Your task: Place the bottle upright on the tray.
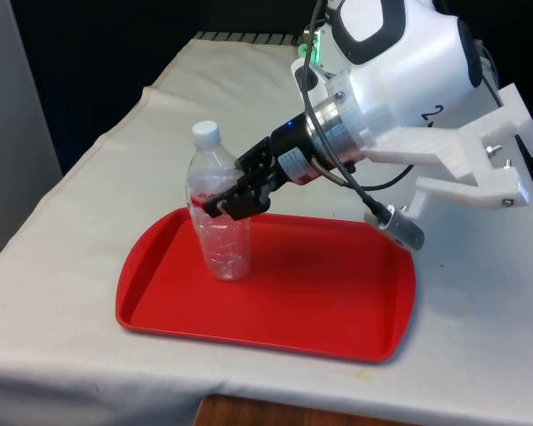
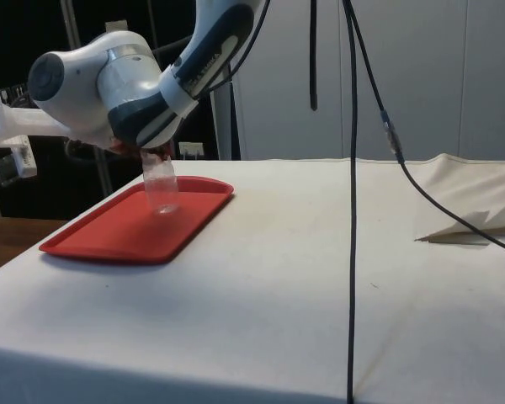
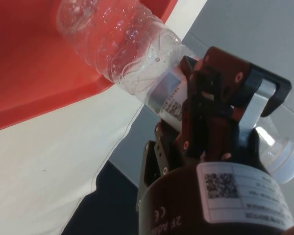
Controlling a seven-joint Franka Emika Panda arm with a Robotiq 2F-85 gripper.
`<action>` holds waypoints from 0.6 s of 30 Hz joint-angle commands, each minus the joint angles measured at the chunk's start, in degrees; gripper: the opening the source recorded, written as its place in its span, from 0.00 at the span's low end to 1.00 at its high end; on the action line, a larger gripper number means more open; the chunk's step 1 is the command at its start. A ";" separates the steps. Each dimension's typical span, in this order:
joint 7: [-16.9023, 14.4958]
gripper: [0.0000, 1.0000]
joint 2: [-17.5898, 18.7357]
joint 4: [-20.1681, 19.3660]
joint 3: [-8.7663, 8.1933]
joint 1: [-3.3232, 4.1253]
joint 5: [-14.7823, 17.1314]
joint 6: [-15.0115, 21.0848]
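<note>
And there it is: the clear plastic bottle (image 1: 220, 213) stands upright on the red tray (image 1: 320, 302), white cap on top, its base planted on the tray floor close to the tray's edge on the front view's left. The gripper (image 1: 220, 201) comes in from the side, the white arm (image 1: 400, 71) slanting down across the tray from the far end of the bench (image 1: 80, 222), and the jaws are clamped on the bottle around its labelled middle, one finger on either side of the body. From the side camera the bottle (image 2: 162, 189) reads as near enough vertical, its lower half showing below the arm's bulky wrist, with its foot on the tray (image 2: 126, 231); that tray sits near the bench's end farthest from the robot, a little in from the cloth's edge. Up close at the wrist, the ribbed, empty-looking bottle (image 3: 122, 49) runs between the dark fingers (image 3: 206, 103), which press against the label, and the tray (image 3: 34, 73) lies red beneath it with the white cloth (image 3: 54, 171) alongside. A black cable (image 2: 351, 202) hangs down across the side view.
</note>
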 commanded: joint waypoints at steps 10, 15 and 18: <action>0.29 0.03 0.80 0.80 0.23 0.11 0.40 -0.63; 0.17 0.05 0.80 1.03 0.17 0.17 0.11 -0.80; 0.17 0.16 0.80 1.09 0.17 0.17 0.06 -0.86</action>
